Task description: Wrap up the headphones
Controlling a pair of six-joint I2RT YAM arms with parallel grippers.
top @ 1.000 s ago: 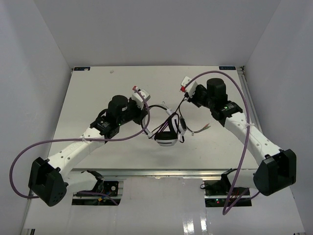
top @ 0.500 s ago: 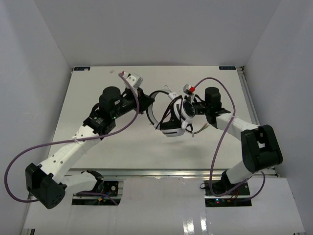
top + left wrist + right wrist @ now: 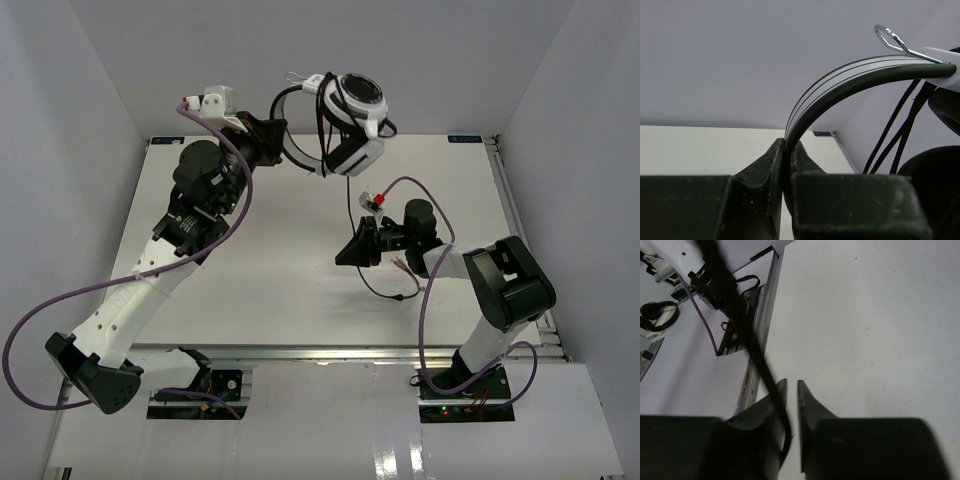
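**Headphones aloft, cord strung down to the second pincer**

The headphones [image 3: 352, 105] hang in the air above the counter [image 3: 260, 280]. They are carried by the left pincer [image 3: 278, 135], whose jaws are clamped flat on the headband [image 3: 840, 85]. The earcups [image 3: 362, 95] dangle off to that pincer's right.

The cord [image 3: 351, 205] drops in a nearly straight line from the earcups to the right pincer [image 3: 345, 255], which sits low over the counter. Its jaws are narrow, with the cord [image 3: 747, 340] running between them. It looks like a light pinch, though how firmly the cord is held cannot be told. Beyond that pincer the slack lies looped on the counter, ending in the coloured wires [image 3: 405, 266] just beside the right arm.

The set looks light. The band is springy and thin, so a grip on its edge may let the cups swing or twist. The cord is limp and slick and the bare wire ends look fragile, so take it along the sheathed run, not at the tip.

The earcups are well clear of the back wall [image 3: 300, 60], which leaves room behind the left pincer. The middle of the counter between the two pincers is open for winding. The purple cables [image 3: 60, 310] loop beside both arms and could snag a wide sweep.
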